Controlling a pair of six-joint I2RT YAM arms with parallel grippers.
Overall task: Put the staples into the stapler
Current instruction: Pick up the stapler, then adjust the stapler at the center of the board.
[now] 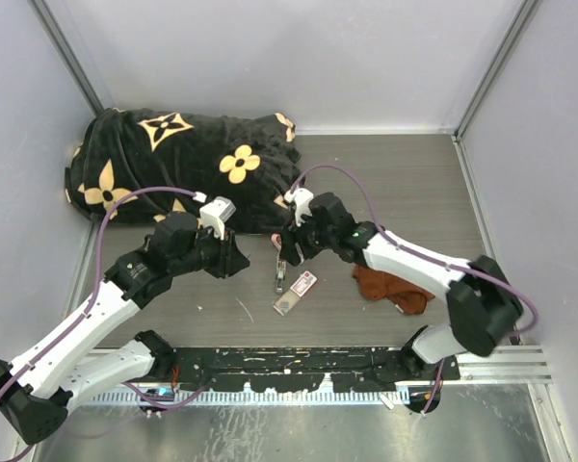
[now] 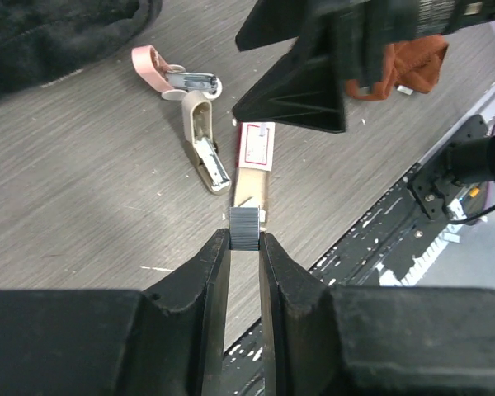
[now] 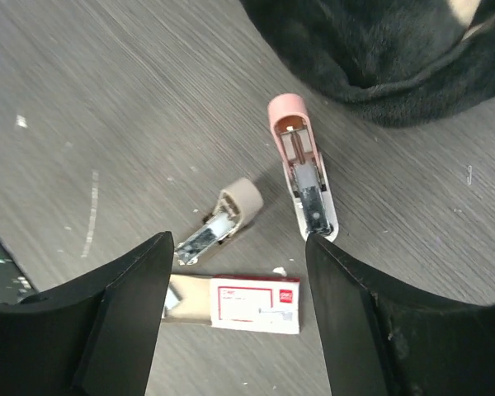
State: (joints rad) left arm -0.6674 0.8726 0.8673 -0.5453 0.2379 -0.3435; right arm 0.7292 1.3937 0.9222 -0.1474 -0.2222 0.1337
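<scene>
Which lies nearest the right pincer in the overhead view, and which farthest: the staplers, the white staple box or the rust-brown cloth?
1. The staplers, close beside the right pincer.
2. The white staple box, just beyond the staplers.
3. The rust-brown cloth, far off to the right.

The counter point(image 1: 405, 183) under me is grey with a fine darker wood grain, flecked with small white specks. The blanket point(image 1: 188, 159) is black, patterned with tan-yellow flowers and four-pointed stars. One stapler point(image 3: 305, 177) is pale pink and the other beige-white, both showing silvery metal inside. The staples point(image 2: 244, 229) are a dark grey, finely ribbed strip. Their box point(image 3: 256, 304) is white with a red-pink label, and its tray point(image 2: 249, 188) is beige-grey. The cloth point(image 2: 408, 62) is rust-brown. My jaws are black.
</scene>
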